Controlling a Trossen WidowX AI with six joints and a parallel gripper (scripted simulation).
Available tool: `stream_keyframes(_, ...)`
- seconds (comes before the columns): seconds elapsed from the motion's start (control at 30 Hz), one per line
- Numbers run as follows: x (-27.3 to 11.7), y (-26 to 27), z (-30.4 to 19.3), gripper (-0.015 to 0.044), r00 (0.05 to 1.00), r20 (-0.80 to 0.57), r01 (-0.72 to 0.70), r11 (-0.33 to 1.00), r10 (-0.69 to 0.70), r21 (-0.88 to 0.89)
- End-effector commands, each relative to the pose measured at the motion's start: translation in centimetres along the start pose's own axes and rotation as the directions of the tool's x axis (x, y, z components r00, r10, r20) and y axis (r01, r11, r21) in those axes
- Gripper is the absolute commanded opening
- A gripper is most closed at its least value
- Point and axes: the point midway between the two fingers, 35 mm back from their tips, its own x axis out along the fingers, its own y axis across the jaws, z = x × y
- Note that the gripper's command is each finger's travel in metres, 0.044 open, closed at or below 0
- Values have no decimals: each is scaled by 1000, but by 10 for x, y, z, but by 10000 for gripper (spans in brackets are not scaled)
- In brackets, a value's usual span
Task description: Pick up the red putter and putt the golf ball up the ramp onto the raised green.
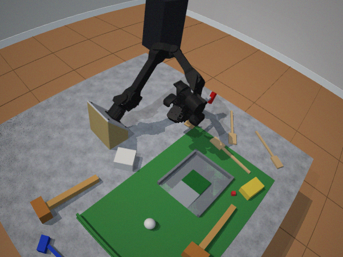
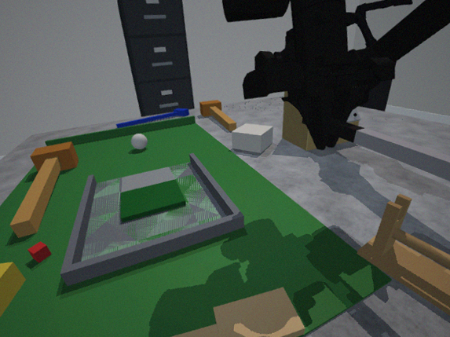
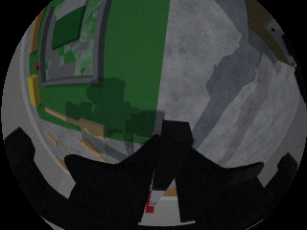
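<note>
My gripper [image 2: 327, 144] [image 3: 165, 139] is shut on the black handle of the putter. The black handle [image 2: 349, 131] [image 3: 177, 133] sticks out past the fingers, and the grey shaft [image 2: 414, 153] runs rightward in the exterior view, appearing above the wooden stand. The red putter head [image 1: 211, 97] [image 3: 150, 209] shows beyond the gripper. The white golf ball [image 1: 149, 223] [image 2: 139, 140] rests on the green mat [image 1: 124, 199] [image 2: 216, 174]. The grey ramp [image 1: 183, 194] [image 2: 147, 179] leads to the raised green [image 1: 196, 181] [image 2: 153, 201], inside a grey border on three sides.
The wooden stand [image 1: 189, 123] [image 2: 432, 274] is by the mat's corner. A white block [image 1: 125, 157] [image 2: 251, 137] and a tan panel [image 1: 99, 129] stand left of the arm. Wooden mallets, paddles, a yellow block [image 1: 251, 188], a red cube [image 1: 233, 193] and a blue putter [image 1: 43, 243] lie around.
</note>
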Motion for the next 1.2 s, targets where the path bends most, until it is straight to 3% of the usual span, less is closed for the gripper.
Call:
stream_keyframes(0.0,-19,-2,-8,0,1000,-9,-8,999,9,33)
stream_keyframes(0.3,-24,12,12,0,999,30,-31,993,28,110)
stream_keyframes(1.17,-90,72,186,0,950,290,-274,747,113,606)
